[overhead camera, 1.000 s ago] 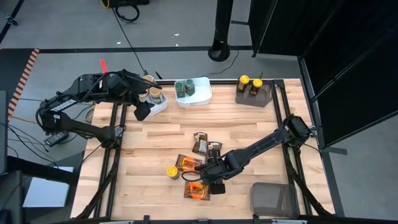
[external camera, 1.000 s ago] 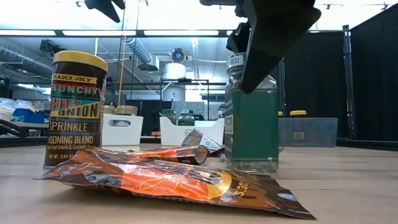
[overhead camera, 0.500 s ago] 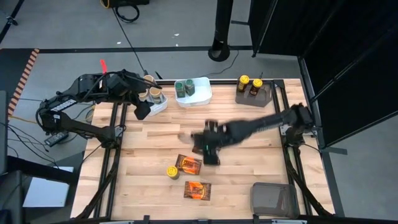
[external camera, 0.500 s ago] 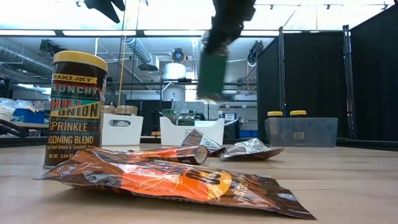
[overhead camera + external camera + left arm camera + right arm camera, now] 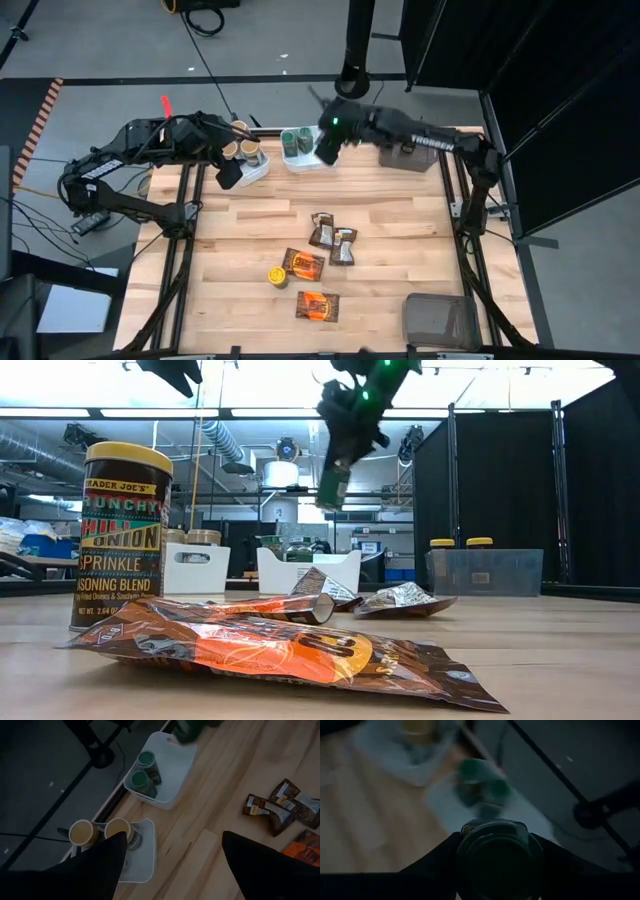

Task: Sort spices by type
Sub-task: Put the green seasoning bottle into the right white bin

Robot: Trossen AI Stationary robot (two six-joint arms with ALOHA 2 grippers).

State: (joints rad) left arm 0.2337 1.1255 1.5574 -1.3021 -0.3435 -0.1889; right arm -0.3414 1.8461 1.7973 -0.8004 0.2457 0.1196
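Writing shows on one jar (image 5: pixel 121 535) near the table's front edge: "Trader Joe's… Onion Sprinkle Seasoning Blend". My right gripper (image 5: pixel 326 143) clenches a green jar (image 5: pixel 494 854) above the white tub (image 5: pixel 325 155) at the back edge; my left gripper (image 5: pixel 227 172) hangs spread beside the back-left tub (image 5: pixel 145 857).

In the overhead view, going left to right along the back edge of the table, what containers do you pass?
White tub with tan-lidded jars → white tub with green-lidded jars, the right hand holding a green jar over it → grey bin with yellow-lidded jars.
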